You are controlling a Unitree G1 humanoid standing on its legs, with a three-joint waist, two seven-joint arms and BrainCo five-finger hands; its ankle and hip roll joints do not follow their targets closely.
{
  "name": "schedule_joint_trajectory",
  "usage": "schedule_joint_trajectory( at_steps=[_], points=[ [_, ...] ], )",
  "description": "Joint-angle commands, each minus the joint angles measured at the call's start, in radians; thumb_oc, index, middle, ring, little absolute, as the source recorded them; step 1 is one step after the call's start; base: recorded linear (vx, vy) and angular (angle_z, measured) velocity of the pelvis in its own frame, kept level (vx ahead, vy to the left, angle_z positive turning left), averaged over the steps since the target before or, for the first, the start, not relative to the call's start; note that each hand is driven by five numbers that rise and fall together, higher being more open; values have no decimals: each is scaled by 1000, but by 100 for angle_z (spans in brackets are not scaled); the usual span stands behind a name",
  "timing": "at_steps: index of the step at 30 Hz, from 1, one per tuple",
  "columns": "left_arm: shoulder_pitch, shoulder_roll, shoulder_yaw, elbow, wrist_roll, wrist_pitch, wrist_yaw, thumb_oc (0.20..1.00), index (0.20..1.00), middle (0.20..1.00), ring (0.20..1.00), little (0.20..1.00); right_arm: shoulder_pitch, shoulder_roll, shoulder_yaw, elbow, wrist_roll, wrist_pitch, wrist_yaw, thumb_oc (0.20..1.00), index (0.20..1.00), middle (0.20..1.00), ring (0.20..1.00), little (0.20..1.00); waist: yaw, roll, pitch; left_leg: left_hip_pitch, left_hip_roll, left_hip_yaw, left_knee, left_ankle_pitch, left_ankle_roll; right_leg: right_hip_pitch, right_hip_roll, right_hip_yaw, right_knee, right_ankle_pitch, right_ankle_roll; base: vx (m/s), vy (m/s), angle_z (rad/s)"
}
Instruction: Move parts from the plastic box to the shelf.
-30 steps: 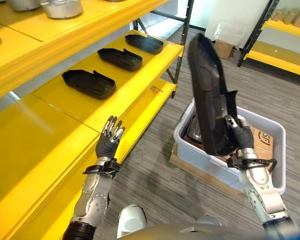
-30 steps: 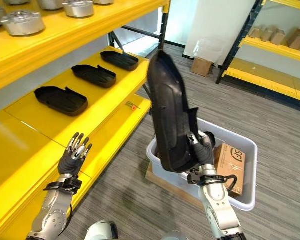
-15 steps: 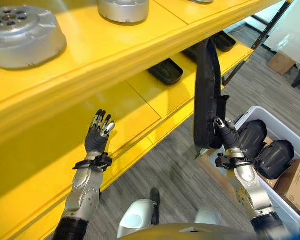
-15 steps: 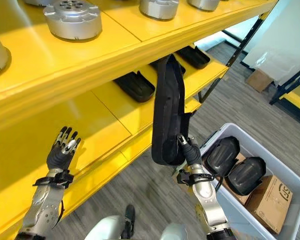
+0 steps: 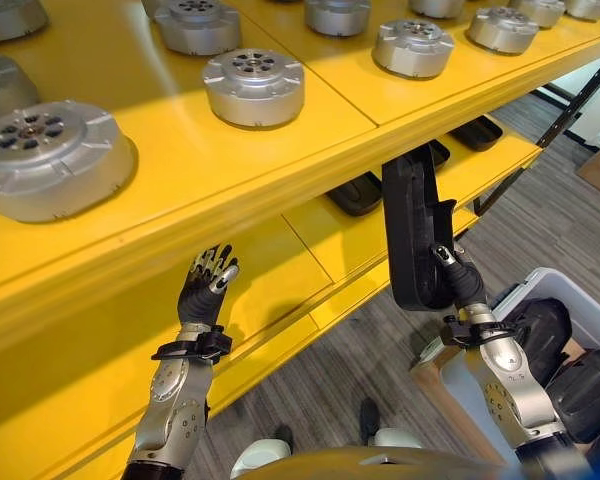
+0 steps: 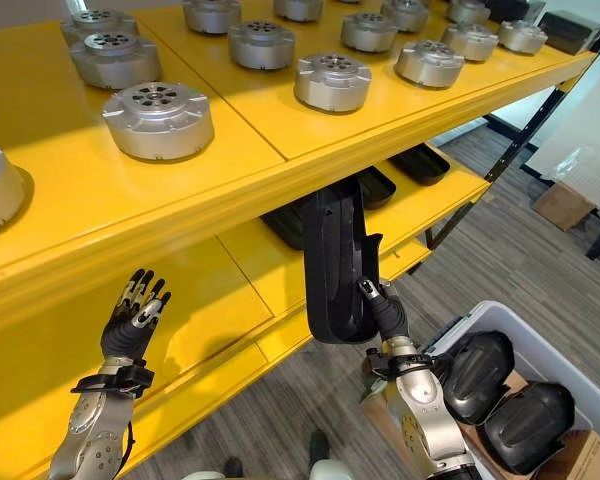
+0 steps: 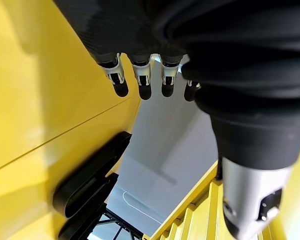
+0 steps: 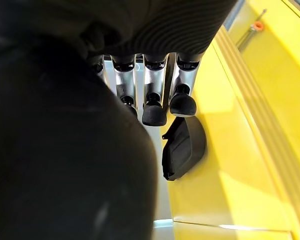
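My right hand [image 5: 461, 291] is shut on the lower end of a long black moulded part [image 5: 413, 232] and holds it upright, just in front of the yellow shelf's lower level [image 5: 310, 250]. In the right wrist view its fingers [image 8: 153, 100] curl beside the dark part [image 8: 65, 175]. My left hand [image 6: 131, 321] is raised before the lower level with straight fingers [image 7: 140, 82] and holds nothing. Similar black parts [image 6: 420, 163] lie further along that level. The grey plastic box [image 5: 570, 283] stands on the floor at the lower right with two rounded black parts [image 6: 475, 373] in it.
Several silver round parts [image 5: 252, 86] stand on the upper yellow level, whose front edge [image 5: 280, 185] overhangs the lower one. A cardboard box [image 6: 592, 464] lies in the plastic box. Grey carpet [image 5: 350, 365] runs between shelf and box.
The camera has swung up toward the shelf. My right hand has carried the black part away from the box to the front of the lower level. The left hand stays raised and open.
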Motion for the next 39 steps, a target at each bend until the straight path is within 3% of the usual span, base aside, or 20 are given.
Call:
schedule_joint_trajectory(
  at_steps=[1,5,7,8,11,12,13,15,16,17,19,24,35,37,39],
  points=[
    [-5,29,-15,-64,-15,-36,-32,1000,1000,1000,1000,1000,-61,-28,-54,-81,58,-96,22,200,200,200,200,200,11,58,-48,-49,103,-42,-20,38,-32,-51,4,-48,163,-144,10,-16,-201,29],
    [-6,21,-18,-67,-30,-38,-30,1000,1000,1000,1000,1000,-108,-40,-26,-75,69,-105,22,200,200,200,200,200,28,66,-38,-78,136,-96,-26,84,-61,-44,42,-88,175,-178,-21,-80,-202,33],
    [-31,16,-33,-57,-33,-44,-24,1000,1000,1000,1000,1000,-141,-55,-20,-75,71,-113,10,200,200,200,200,200,42,63,-12,-150,112,-120,24,108,-75,-50,34,-128,177,-180,-33,-264,-147,73],
    [-73,13,-46,-45,-35,-45,-23,1000,1000,1000,1000,1000,-164,-68,-20,-77,61,-119,-1,200,200,200,200,200,24,48,10,-179,126,-2,137,71,-58,-78,-2,-159,209,-177,-40,-234,4,106],
    [-79,12,-54,-42,-39,-39,-29,1000,1000,1000,1000,1000,-161,-53,-2,-67,55,-106,-13,200,200,200,200,200,3,56,0,-128,211,79,125,80,-62,-101,-14,-170,233,-185,-41,-80,60,76],
    [-74,12,-55,-47,-39,-38,-31,1000,1000,1000,1000,1000,-152,-50,-2,-69,56,-101,-12,200,200,200,200,200,-2,66,-6,-110,245,94,98,102,-70,-104,-15,-174,246,-191,-37,2,197,47],
    [-75,12,-62,-47,-41,-35,-26,1000,1000,1000,1000,1000,-132,-48,-5,-76,52,-98,-16,200,200,200,200,200,-16,92,-15,-93,326,150,17,181,-93,-114,-31,-198,284,-210,-29,2,221,41],
    [-86,8,-72,-27,-47,-31,-28,1000,1000,1000,1000,1000,-120,-49,-9,-67,54,-95,-21,200,200,200,200,200,-26,111,-18,-90,358,191,-30,208,-105,-123,-58,-221,316,-217,-19,11,222,70],
    [-91,12,-78,-24,-48,-31,-26,1000,1000,1000,1000,1000,-125,-49,-4,-60,57,-94,-25,200,200,200,200,200,-21,120,-23,-87,353,169,-50,214,-107,-124,-64,-218,319,-217,-14,135,332,67],
    [-124,23,-87,-27,-46,-32,-21,1000,1000,1000,1000,1000,-143,-46,-5,-45,49,-92,-31,200,200,200,200,200,-18,133,-29,-90,330,174,-54,190,-109,-110,-108,-233,329,-200,1,173,335,27],
    [-130,27,-88,-29,-44,-31,-25,1000,1000,1000,1000,1000,-145,-43,-7,-43,50,-89,-31,200,200,200,200,200,-18,129,-23,-94,318,175,-35,174,-106,-93,-125,-240,328,-196,7,145,226,8],
    [-121,45,-94,-33,-37,-26,-29,1000,1000,1000,1000,1000,-181,-15,36,-4,76,-63,-9,200,200,200,200,200,16,96,-24,-102,238,168,12,97,-86,-10,-188,-258,239,-136,53,129,140,49],
    [-130,90,-109,-79,-63,-26,-9,1000,1000,1000,1000,1000,-488,-10,110,122,-1,-36,-98,200,200,200,200,200,113,44,8,-211,178,115,81,67,-73,20,-214,-322,173,-98,79,49,40,13],
    [-123,130,-115,-108,-84,-33,-5,1000,1000,1000,1000,1000,-659,-32,101,244,-21,-33,-173,200,200,200,200,200,158,39,39,-254,173,96,107,64,-71,-8,-217,-328,193,-102,79,-78,-29,25],
    [-131,149,-128,-115,-103,-35,-4,1000,1000,1000,1000,1000,-787,-55,99,337,-23,-30,-218,200,200,200,200,200,173,42,62,-276,170,93,123,63,-71,-38,-222,-322,217,-106,75,-104,12,8]
  ],
)
